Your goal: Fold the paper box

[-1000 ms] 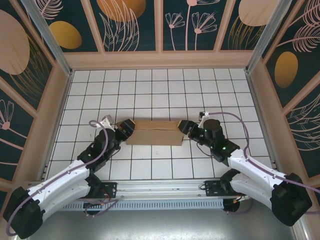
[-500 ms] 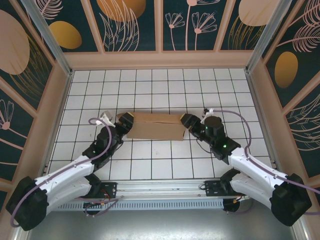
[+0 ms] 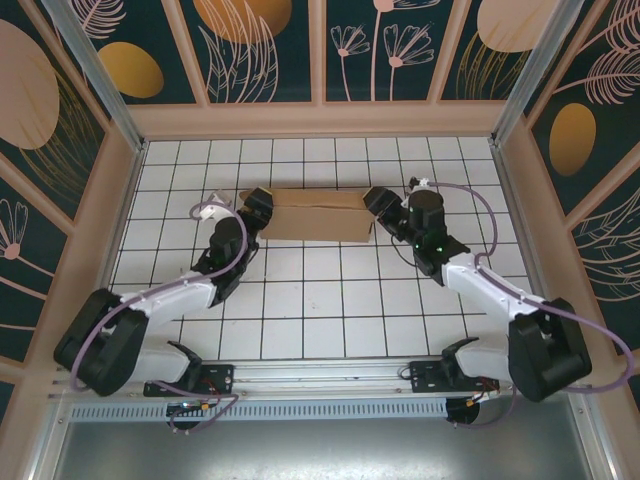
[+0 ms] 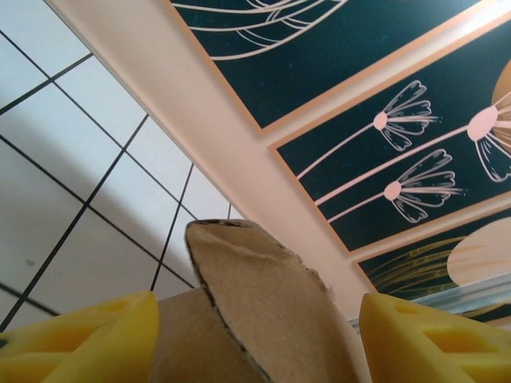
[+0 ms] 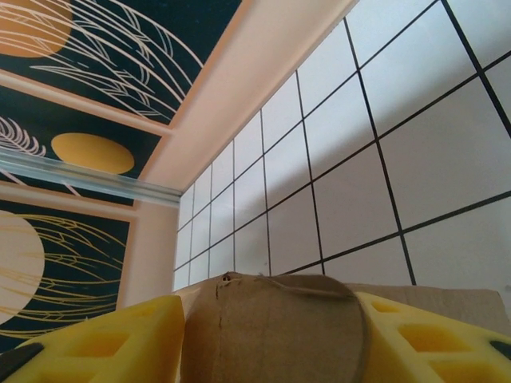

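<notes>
paper box point(image 3: 310, 214) hangs above the tiles near the far wall, long axis left-right, held between the arms: left gripper point(image 3: 257, 207) clamps its left end flap, right gripper point(image 3: 377, 200) its right, neither nearer.

paper box point(image 4: 263, 319) cropped below, ends covered

White square tiles with dark grout lines cover the worktop point(image 3: 320, 320). A pale beige skirting point(image 3: 320, 120) borders its far and side edges. Above the worktop rise dark teal wall panels point(image 3: 270, 50) framed in beige, painted with peach flowers, fronds and golden ovals. Aluminium posts point(image 3: 95, 75) stand at its far corners, and a metal rail point(image 3: 320, 385) runs along its near edge
</notes>
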Available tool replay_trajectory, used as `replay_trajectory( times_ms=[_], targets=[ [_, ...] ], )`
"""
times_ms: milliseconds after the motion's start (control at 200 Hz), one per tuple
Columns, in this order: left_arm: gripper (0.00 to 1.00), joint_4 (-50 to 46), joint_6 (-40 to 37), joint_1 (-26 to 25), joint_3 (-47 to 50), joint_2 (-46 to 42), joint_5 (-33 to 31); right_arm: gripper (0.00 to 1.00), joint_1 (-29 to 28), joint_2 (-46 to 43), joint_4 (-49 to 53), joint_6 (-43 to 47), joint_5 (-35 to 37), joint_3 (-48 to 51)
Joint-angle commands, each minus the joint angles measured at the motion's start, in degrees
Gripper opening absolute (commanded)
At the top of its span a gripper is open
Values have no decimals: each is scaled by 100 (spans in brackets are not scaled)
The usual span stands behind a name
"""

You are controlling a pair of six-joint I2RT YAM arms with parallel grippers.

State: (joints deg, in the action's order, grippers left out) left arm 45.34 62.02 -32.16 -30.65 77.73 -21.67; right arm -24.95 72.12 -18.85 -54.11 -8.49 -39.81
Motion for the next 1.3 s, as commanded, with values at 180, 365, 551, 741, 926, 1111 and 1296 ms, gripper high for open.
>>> replay_trajectory(
  times_ms=[180, 365, 551, 741, 926, 1111, 1296],
  targets=[
    [67, 1737, 301, 175, -250, 1181, 510, 55, 503, 1079, -1196, 409, -844, -341],
    [68, 2185, 362, 188, -6, 1558, 328, 56, 588, 1490, -1364, 615, -1066, -361],
    [75, 2172, 536, 185, 111, 1605, 339, 62, 613, 1680, -1380, 749, -1159, -343],
    [96, 1812, 514, 192, 173, 1375, 176, 76, 649, 1568, -1061, 934, -994, -396],
    [99, 1613, 391, 218, 250, 1122, 98, 87, 742, 1313, -1015, 1003, -915, -289],
    [99, 1280, 53, 284, 208, 759, 87, 94, 916, 1162, -1150, 1056, -1192, -243],
    [99, 904, -253, 342, 161, 436, 73, 95, 1017, 1028, -1135, 1101, -1258, -238]
  ],
)
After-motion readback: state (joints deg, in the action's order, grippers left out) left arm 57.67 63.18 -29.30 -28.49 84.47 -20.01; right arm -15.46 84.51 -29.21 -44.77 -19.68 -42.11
